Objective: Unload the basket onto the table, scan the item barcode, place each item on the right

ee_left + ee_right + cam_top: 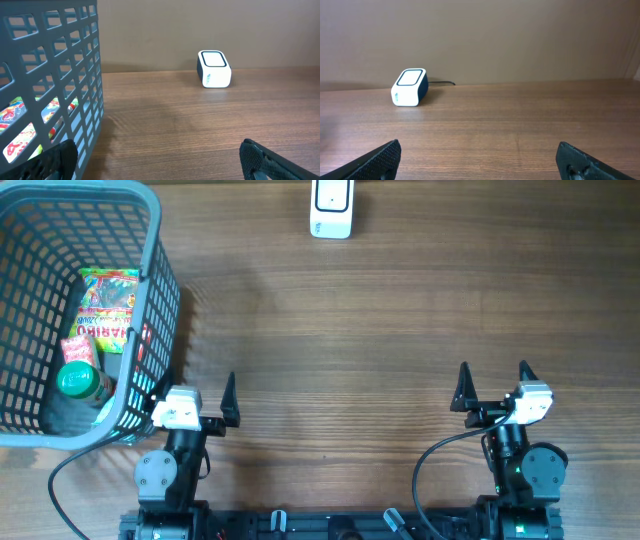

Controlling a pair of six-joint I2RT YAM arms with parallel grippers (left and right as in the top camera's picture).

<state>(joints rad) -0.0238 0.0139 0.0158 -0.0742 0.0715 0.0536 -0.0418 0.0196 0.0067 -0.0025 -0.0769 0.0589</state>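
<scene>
Left gripper [192,390], right gripper [494,383] spread wide, nothing held. Haribo bag [108,308] in basket [152,250], 10 o'clock: judged light, floppy, slick film; top seam to be pinched. Scanner [331,208] at 12 o'clock.

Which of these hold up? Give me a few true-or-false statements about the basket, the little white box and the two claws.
1. The basket holds a Haribo bag. True.
2. The white scanner lies inside the basket. False: it stands on the bare table at the far edge, well apart from the basket.
3. The left gripper grips the green-capped bottle. False: the gripper is empty, and the bottle is in the basket.
4. The left gripper and the right gripper both stand open. True.
</scene>
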